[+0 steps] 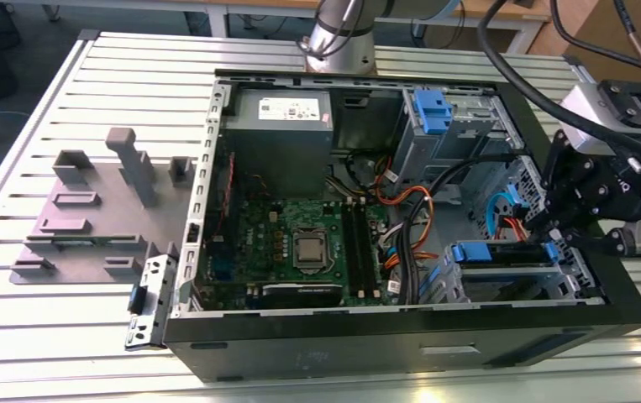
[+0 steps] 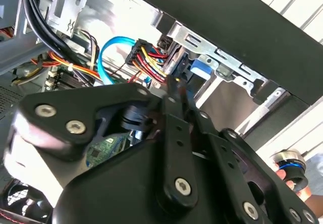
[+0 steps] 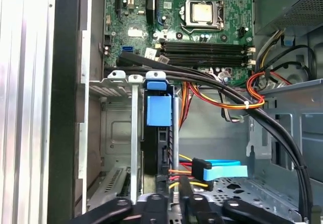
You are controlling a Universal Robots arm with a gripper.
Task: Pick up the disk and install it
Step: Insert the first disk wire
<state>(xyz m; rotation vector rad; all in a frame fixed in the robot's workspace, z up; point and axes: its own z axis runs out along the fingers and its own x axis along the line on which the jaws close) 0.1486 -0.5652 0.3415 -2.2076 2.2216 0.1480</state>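
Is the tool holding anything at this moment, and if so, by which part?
It cannot be told. The tool sits at the drive cage in the computer case, right by the disk with its blue bracket, but any grip on it is hidden.

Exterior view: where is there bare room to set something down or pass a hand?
Bare slatted table lies below the grey fixture plate and along the case front. Inside, it is crowded: cables cross beside the motherboard, and the hand sits at the drive cage.
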